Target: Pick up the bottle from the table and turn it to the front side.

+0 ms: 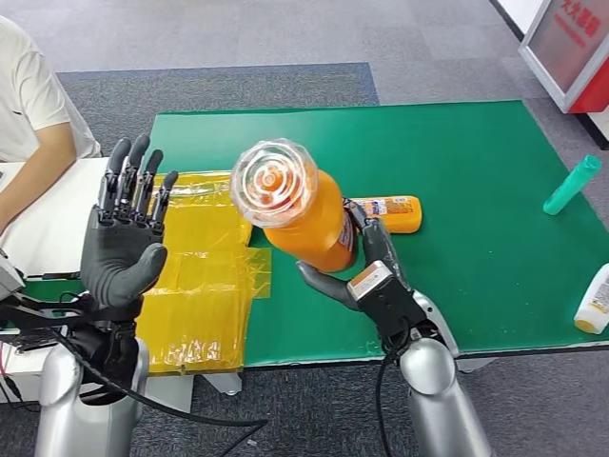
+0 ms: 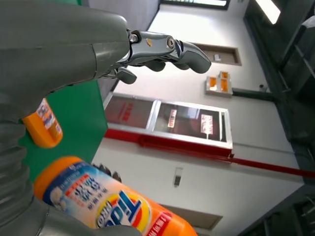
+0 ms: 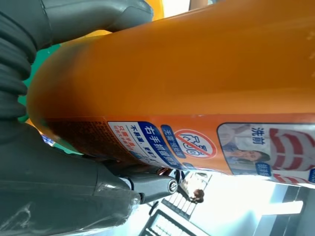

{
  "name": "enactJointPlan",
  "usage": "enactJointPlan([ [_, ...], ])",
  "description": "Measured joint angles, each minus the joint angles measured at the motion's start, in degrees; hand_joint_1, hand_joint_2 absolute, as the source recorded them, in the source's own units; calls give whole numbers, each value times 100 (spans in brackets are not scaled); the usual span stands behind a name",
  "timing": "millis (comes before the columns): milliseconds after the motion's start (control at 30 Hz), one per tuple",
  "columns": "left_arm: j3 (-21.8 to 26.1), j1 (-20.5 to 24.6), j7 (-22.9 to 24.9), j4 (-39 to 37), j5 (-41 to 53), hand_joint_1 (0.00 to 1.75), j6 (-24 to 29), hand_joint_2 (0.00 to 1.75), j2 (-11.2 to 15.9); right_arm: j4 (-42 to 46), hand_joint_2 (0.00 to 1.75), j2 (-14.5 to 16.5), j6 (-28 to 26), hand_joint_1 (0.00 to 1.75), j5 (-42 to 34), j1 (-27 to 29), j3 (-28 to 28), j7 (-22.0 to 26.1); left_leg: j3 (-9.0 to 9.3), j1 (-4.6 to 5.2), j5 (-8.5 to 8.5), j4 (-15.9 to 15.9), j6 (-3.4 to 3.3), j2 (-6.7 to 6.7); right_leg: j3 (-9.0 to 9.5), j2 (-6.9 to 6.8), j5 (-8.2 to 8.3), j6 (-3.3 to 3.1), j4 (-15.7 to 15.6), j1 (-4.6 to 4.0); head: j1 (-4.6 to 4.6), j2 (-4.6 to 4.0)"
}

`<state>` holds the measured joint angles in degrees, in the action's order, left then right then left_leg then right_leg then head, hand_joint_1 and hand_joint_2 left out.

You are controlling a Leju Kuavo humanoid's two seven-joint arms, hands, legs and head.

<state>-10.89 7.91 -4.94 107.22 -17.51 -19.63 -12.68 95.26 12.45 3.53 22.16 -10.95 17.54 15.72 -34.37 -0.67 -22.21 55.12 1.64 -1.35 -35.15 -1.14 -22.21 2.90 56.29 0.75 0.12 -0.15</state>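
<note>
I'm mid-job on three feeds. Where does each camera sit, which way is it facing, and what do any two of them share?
Head view: high on the body, looking forward and down at the green table; left hand raised and open, right hand gripping the orange bottle, clear cap toward the camera.
Left wrist view: behind the left hand, facing across to a wall; the orange bottle shows its front label.
Right wrist view: behind the right hand, pressed close to the orange bottle.
Shared: all three show that bottle.
</note>
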Motion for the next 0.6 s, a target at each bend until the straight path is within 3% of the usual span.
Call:
enactJointPlan([
  [267,-810,198,187,-478,-308,0,-108,175,-6,-459,175,3,-278,175,250,-67,426,125,-3,0,-1,0,-1,0,-1,0,0,1,0,0,1,0],
  [600,-1250,329,346,-713,5,0,73,175,77,-713,175,3,-477,175,480,-104,532,84,-3,0,-1,0,-1,0,-2,0,-1,1,0,0,0,0],
])
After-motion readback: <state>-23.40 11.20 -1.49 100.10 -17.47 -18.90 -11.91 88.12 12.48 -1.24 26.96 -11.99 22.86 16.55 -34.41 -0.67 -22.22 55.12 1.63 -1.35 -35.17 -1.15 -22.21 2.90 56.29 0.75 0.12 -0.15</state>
